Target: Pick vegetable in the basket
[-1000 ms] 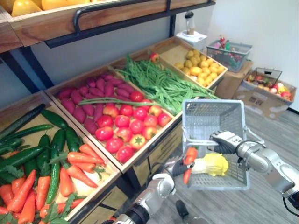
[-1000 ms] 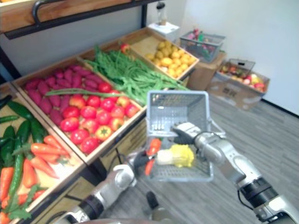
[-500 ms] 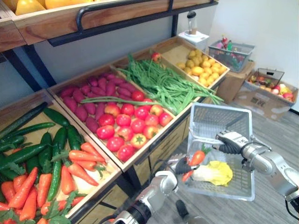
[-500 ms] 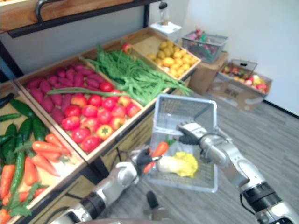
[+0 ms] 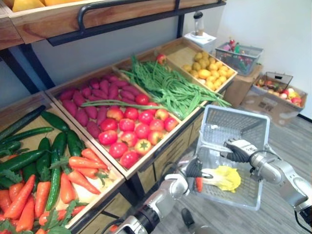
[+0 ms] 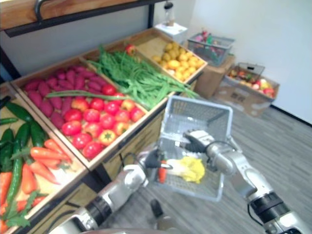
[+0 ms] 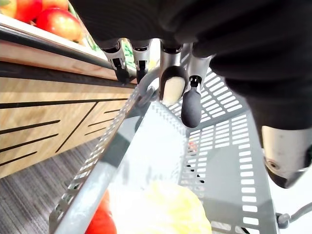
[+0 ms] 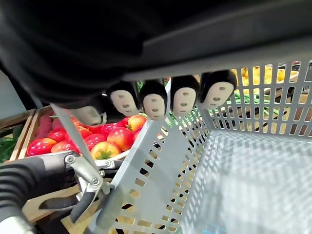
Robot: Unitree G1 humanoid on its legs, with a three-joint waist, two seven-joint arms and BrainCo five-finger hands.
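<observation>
A grey plastic basket [image 5: 236, 124] hangs in front of the produce stand, and my right hand [image 5: 238, 150] is shut on its handle [image 8: 219, 61]. Inside lie a yellow-green cabbage [image 5: 223, 178] and an orange carrot [image 5: 198, 184], side by side on the basket's floor. My left hand [image 5: 193, 168] hovers at the basket's left rim with straight fingers [image 7: 190, 105] and nothing between them. In the left wrist view the carrot [image 7: 100, 222] and cabbage [image 7: 163, 207] lie just under that hand.
The stand's wooden crates hold carrots and cucumbers [image 5: 48, 170], tomatoes [image 5: 131, 131], purple sweet potatoes [image 5: 97, 95], green beans [image 5: 170, 87] and yellow fruit [image 5: 209, 68]. A second basket [image 5: 240, 56] on a cardboard box and a box of fruit [image 5: 278, 92] stand at the back right.
My left hand has opened and let go of the carrot, which now lies in the basket beside the cabbage. The basket has sunk a little and shifted right.
</observation>
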